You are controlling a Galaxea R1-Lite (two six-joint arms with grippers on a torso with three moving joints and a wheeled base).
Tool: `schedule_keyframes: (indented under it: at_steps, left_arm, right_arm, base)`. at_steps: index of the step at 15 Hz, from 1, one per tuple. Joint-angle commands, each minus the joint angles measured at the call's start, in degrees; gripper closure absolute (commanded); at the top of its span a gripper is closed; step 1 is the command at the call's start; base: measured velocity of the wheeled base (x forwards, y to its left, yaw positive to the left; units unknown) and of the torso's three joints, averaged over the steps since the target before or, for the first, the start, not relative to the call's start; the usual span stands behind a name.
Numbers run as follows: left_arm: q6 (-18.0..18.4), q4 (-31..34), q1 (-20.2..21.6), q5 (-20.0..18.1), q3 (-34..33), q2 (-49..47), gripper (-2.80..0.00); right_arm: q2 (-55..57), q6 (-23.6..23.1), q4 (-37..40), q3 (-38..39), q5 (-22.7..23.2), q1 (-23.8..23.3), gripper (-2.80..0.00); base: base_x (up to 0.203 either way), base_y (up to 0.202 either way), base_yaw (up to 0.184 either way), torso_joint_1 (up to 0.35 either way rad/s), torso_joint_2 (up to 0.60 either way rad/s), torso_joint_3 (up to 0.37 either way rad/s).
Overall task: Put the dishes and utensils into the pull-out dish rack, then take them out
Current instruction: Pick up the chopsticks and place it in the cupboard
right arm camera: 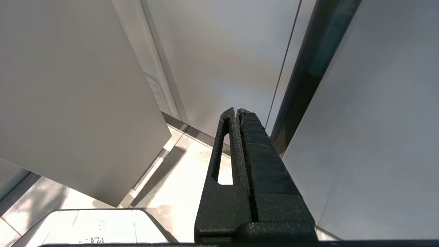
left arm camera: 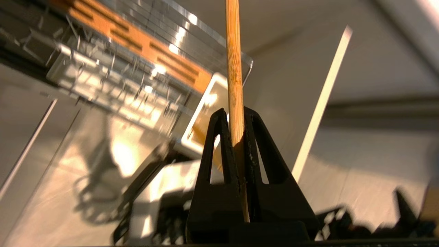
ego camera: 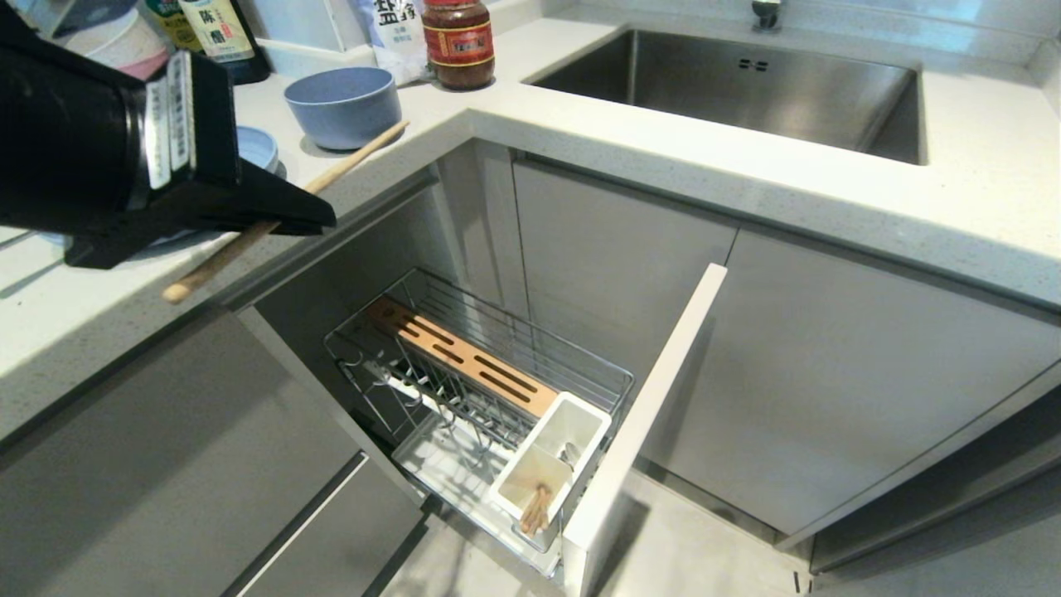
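One wooden chopstick (ego camera: 249, 242) is held in the left claw (ego camera: 311, 217), pinched between its two black fingers (left arm camera: 219, 144) near mid-length; the wrist view shows the jaws closed narrow on the shaft, which runs straight out past the fingertips. In the head view the stick's long axis lies diagonally, one end near and to the left, the other far and to the right, over the edge of the surface (ego camera: 978, 191). The pull-out dish rack (ego camera: 489, 390) stands drawn out below and to the right of the claw, well apart from it. Its white utensil cup (ego camera: 554, 464) sits at the near end against the front panel (ego camera: 655, 406); what looks like the tip of another chopstick (ego camera: 537, 507) already shows in one compartment. Judgement: the coming move turns on carrying the stick down and right and tipping it upright over the cup. The blue-grey bowl (ego camera: 344, 106) and light-blue plate (ego camera: 259, 149) remain on the surface at far left. The right claw (right arm camera: 238, 113) is parked low beside the cabinet doors (right arm camera: 68, 96), fingers pressed together and empty; the left arm is clearly the nearer.
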State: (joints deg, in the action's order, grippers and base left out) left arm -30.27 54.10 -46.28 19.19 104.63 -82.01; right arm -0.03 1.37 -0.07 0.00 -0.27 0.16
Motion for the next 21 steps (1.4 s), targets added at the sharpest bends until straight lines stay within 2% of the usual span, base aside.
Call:
schedule_keyframes:
  at_steps: [1,5,8,9,13,19,21]
  left_arm:
    - [2.6,5.1,-0.2,-2.4,-0.2,-1.4,0.00]
    - [10.9,16.5,-0.2,-9.5,-0.4,-3.3,0.00]
    - [15.7,17.7,-0.2,-10.2,-4.7,-4.7,0.00]
    - [18.6,17.6,-0.2,-10.2,-7.0,-4.9,0.00]
    - [28.9,13.2,-0.2,-10.1,-16.4,-5.6,0.00]
    - [37.5,1.4,-0.6,-6.6,-28.1,-10.8,0.00]
    - [38.0,0.1,-0.6,-6.2,-28.3,-13.8,0.00]
  right_arm:
    - [-0.2,0.0,0.0,0.1,0.0,0.0,0.00]
    - [-0.2,0.0,0.0,0.1,0.0,0.0,0.00]
    - [-0.2,0.0,0.0,0.1,0.0,0.0,0.00]
    - [-0.2,0.0,0.0,0.1,0.0,0.0,0.00]
    - [-0.2,0.0,0.0,0.1,0.0,0.0,0.00]
    - [-0.2,0.0,0.0,0.1,0.0,0.0,0.00]
    - [-0.2,0.0,0.0,0.1,0.0,0.0,0.00]
  base:
    - [0.000,0.000,0.000,0.000,0.00,0.000]
    - [0.000,0.000,0.000,0.000,0.00,0.000]
    - [0.000,0.000,0.000,0.000,0.00,0.000]
    - [0.000,0.000,0.000,0.000,0.00,0.000]
    - [0.000,0.000,0.000,0.000,0.00,0.000]
    - [0.000,0.000,0.000,0.000,0.00,0.000]
    - [0.000,0.000,0.000,0.000,0.00,0.000]
